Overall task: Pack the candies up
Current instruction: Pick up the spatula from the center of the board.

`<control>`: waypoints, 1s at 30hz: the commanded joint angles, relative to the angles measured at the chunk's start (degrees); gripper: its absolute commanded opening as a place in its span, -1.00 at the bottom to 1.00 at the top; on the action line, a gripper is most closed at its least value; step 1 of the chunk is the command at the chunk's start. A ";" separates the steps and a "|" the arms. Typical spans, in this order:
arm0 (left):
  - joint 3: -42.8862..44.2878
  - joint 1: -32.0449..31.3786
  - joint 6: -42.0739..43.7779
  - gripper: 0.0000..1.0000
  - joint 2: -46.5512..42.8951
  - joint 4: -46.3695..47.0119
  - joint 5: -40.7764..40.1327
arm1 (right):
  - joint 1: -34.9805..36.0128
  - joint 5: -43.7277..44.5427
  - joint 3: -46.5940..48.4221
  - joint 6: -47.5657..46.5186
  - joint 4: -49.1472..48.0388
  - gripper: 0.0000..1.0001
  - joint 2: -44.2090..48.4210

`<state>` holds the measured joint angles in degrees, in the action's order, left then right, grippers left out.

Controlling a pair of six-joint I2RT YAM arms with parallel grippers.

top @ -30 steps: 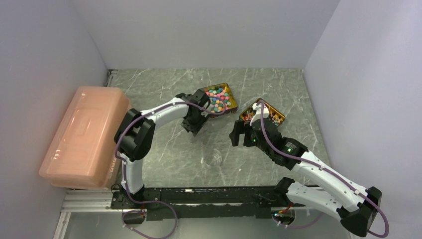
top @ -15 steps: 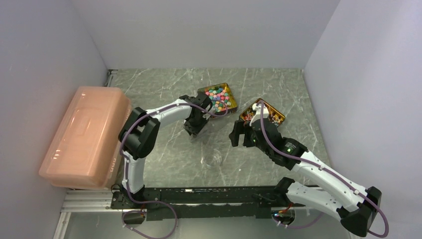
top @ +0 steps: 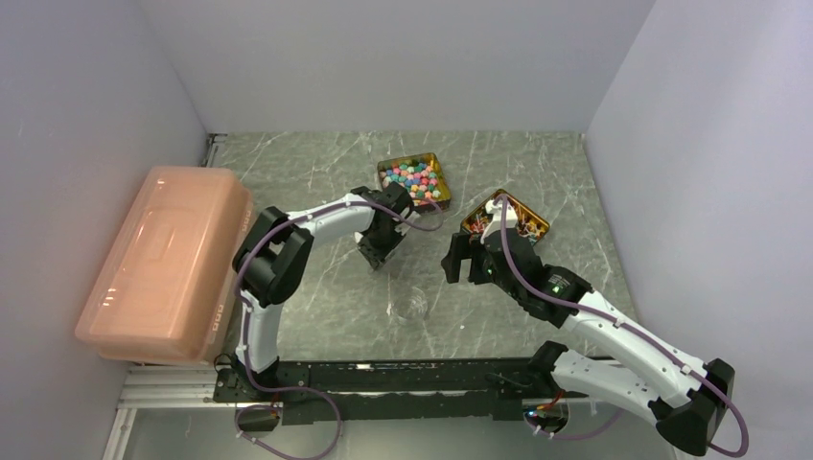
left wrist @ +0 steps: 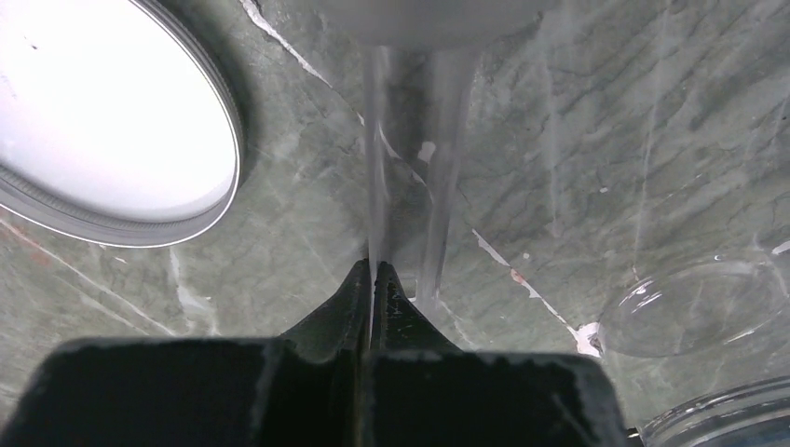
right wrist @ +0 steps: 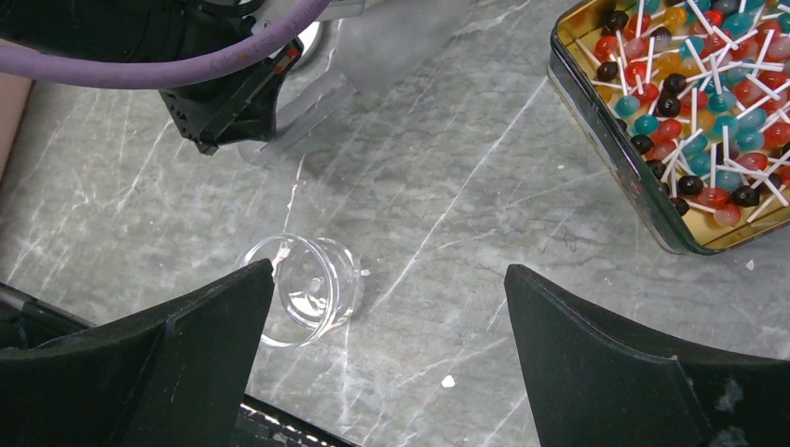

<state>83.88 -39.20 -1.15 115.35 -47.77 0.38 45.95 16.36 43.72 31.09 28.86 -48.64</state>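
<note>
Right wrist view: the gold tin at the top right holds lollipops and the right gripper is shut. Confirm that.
Not right. The right gripper is open, its fingers far apart and gripping nothing, as the right wrist view shows. The gold tin at the top right does hold lollipops.

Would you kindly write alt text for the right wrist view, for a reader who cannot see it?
The right gripper, its black fingers wide open, hangs above a small clear jar on a green marble table. At upper right, a gold tin holds round candies on white sticks; at upper left, the left gripper grips a clear plastic tool.
</note>
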 commanded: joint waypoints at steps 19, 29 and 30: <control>-7.26 -0.17 -3.47 -1.00 -16.81 2.95 8.79 | 0.19 -2.04 0.91 1.07 -0.14 0.97 3.70; -10.08 -0.17 -10.02 -1.00 -32.43 6.73 20.70 | 0.20 -15.82 -1.63 2.61 -9.71 0.98 9.89; -10.78 -0.13 -11.21 -1.00 -34.18 8.09 22.45 | 0.19 -17.88 -1.86 2.98 -11.01 0.98 10.41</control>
<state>74.39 -39.09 -7.53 88.49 -44.97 13.96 45.95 6.92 42.85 32.38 25.50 -40.47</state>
